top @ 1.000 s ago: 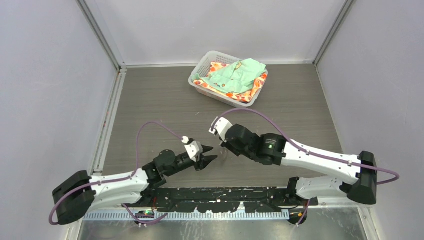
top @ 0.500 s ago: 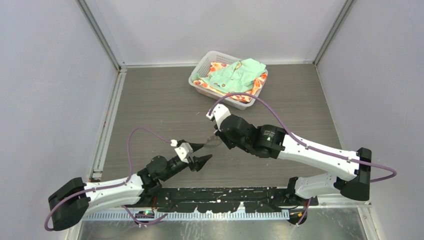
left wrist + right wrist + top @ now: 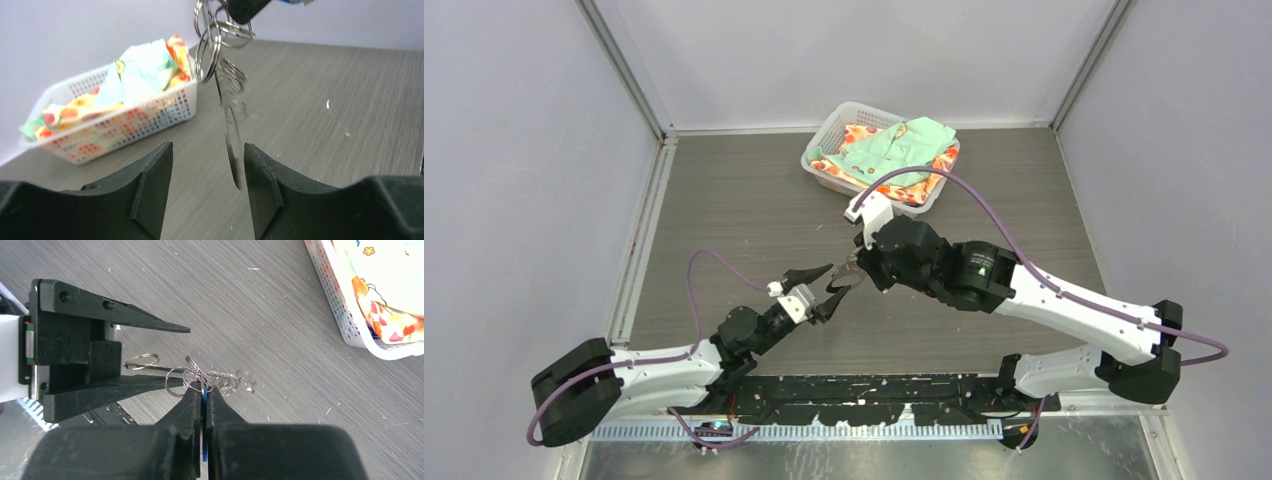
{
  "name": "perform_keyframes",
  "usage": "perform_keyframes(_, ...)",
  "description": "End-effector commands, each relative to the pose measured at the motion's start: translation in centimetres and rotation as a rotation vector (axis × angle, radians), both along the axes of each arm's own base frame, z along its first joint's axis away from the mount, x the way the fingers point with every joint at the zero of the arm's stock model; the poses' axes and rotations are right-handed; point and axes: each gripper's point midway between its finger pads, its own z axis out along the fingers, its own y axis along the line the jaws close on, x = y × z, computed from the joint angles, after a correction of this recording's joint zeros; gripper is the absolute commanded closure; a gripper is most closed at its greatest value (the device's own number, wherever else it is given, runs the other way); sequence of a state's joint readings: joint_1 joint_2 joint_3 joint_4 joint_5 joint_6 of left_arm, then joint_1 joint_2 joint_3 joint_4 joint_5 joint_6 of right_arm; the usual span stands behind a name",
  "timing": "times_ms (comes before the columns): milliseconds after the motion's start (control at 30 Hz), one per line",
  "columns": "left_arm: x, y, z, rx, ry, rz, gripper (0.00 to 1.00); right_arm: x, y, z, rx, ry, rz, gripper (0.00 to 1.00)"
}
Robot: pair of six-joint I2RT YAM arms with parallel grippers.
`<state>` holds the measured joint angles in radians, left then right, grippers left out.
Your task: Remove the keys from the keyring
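Note:
My right gripper [image 3: 852, 272] is shut on the blue head of a key [image 3: 205, 405] and holds it above the table. A cluster of silvery rings, the keyring [image 3: 197, 377], hangs from its tips; a greyish flat loop hangs with them. In the left wrist view the rings [image 3: 210, 45] hang at the top, and the thin flat loop [image 3: 231, 155] dangles down with them. My left gripper [image 3: 207, 147] is open, and the end of that loop hangs between its fingers, close to the right one [image 3: 265, 190]. In the top view the left gripper [image 3: 822, 285] sits just left of the right gripper's tips.
A white mesh basket [image 3: 824, 172] with green and orange cloths stands at the back centre; it also shows in the left wrist view [image 3: 125, 125] and the right wrist view [image 3: 345, 315]. Pale specks lie on the grey tabletop. Grey walls enclose the table.
My right gripper has lifted the key cluster and moved a little back. My left gripper has risen and moved in toward it, so its open fingers now stand around the dangling loop of the keyring.

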<state>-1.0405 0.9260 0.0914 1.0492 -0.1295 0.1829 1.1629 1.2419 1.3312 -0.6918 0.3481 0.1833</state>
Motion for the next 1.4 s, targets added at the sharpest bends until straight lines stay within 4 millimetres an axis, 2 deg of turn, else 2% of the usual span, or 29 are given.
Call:
perform_keyframes(0, -0.1, -0.8, 7.1, -0.142, -0.168, -0.019, 0.47, -0.7, -0.1, 5.6, 0.179, -0.031, 0.013, 0.99)
perform_keyframes(100, -0.4, -1.8, 8.3, -0.157, -0.184, -0.062, 0.57, -1.2, -0.2, 6.8, 0.222, -0.033, 0.027, 0.99)
perform_keyframes(133, -0.4, -2.1, 8.5, -0.156, -0.19, -0.07, 0.66, -1.3, -0.3, 7.3, 0.238, -0.035, 0.03, 0.99)
perform_keyframes(200, -0.3, -2.3, 9.3, -0.147, -0.225, -0.066, 0.92, -1.4, -0.8, 8.4, 0.263, -0.048, 0.026, 0.99)
perform_keyframes(233, 0.1, -2.2, 9.9, -0.136, -0.25, -0.044, 0.99, -1.4, -1.3, 9.0, 0.279, -0.058, 0.015, 0.99)
perform_keyframes(333, 1.1, -1.9, 12.7, -0.039, -0.364, 0.036, 1.0, -1.9, -2.4, 11.7, 0.368, -0.104, 0.023, 0.99)
perform_keyframes(433, 1.4, -0.6, 18.6, 0.008, -0.541, 0.126, 1.0, -3.6, -2.3, 13.5, 0.446, -0.121, 0.125, 0.99)
perform_keyframes(500, -0.3, -1.3, 22.1, 0.064, -0.675, 0.051, 1.0, -4.2, -2.5, 13.9, 0.426, -0.132, 0.168, 0.99)
perform_keyframes(600, -3.0, -2.4, 24.9, 0.191, -0.82, -0.078, 1.0, -2.9, -4.8, 15.5, 0.422, -0.208, 0.074, 0.99)
perform_keyframes(633, -3.3, -2.4, 25.2, 0.24, -0.853, -0.086, 1.0, -3.3, -5.0, 16.0, 0.43, -0.214, 0.094, 0.99)
perform_keyframes(700, -3.4, -2.1, 25.9, 0.306, -0.89, -0.07, 1.0, -6.2, -3.7, 16.4, 0.457, -0.157, 0.267, 0.99)
perform_keyframes(733, -3.6, -1.9, 26.3, 0.317, -0.923, -0.064, 1.0, -7.0, -3.3, 16.3, 0.452, -0.131, 0.311, 0.99)
perform_keyframes(800, -4.6, -1.9, 26.6, 0.349, -0.964, -0.099, 1.0, -5.9, -4.4, 16.4, 0.425, -0.154, 0.236, 0.99)
perform_keyframes(867, -5.2, -1.8, 27.3, 0.385, -1.003, -0.103, 1.0, -5.3, -5.9, 17.8, 0.471, -0.21, 0.175, 0.99)
perform_keyframes(900, -5.4, -1.8, 27.4, 0.403, -1.021, -0.099, 1.0, -6.0, -6.1, 19.0, 0.529, -0.223, 0.202, 0.99)
perform_keyframes(967, -5.2, -1.5, 27.8, 0.436, -1.045, -0.068, 1.0, -9.1, -5.0, 20.4, 0.61, -0.194, 0.382, 0.99)
perform_keyframes(1033, -4.9, -1.4, 28.2, 0.455, -1.069, -0.038, 1.0, -11.5, -4.2, 20.6, 0.603, -0.153, 0.526, 0.99)
perform_keyframes(1233, -4.6, -1.4, 28.3, 0.497, -1.1, -0.001, 1.0, -11.7, -5.4, 21.4, 0.584, -0.19, 0.531, 0.99)
perform_keyframes(1367, -5.0, -1.1, 29.4, 0.439, -1.119, 0.018, 1.0, -12.3, -4.9, 19.6, 0.501, -0.132, 0.577, 0.99)
